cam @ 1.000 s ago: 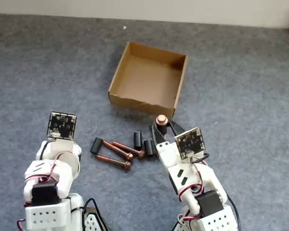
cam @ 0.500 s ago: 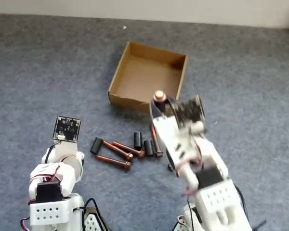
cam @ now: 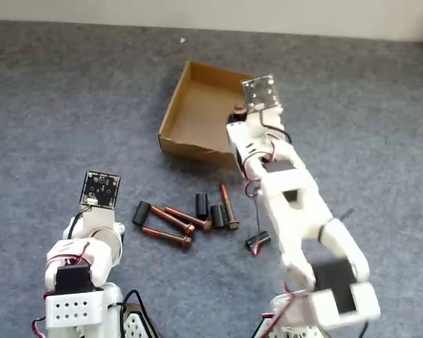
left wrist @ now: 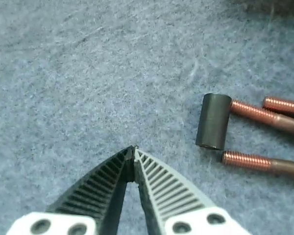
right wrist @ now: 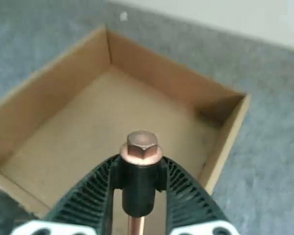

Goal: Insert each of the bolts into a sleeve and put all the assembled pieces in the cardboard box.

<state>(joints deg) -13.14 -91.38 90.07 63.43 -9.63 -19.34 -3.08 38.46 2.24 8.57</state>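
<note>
With a sleeved bolt (right wrist: 141, 147) clamped in its jaws, the right gripper (right wrist: 139, 165) hangs above the cardboard box (right wrist: 166, 73), so release probably comes next; the left gripper (left wrist: 133, 155) is closed and empty.

The box (cam: 194, 150) is open at the top; its near right part is overhung by the right gripper (right wrist: 138, 164). The ground before its front wall is taken up by scattered bolts (cam: 166, 235) and sleeves (cam: 201, 205). Bare carpet (cam: 70, 105) is seen on either side.
</note>
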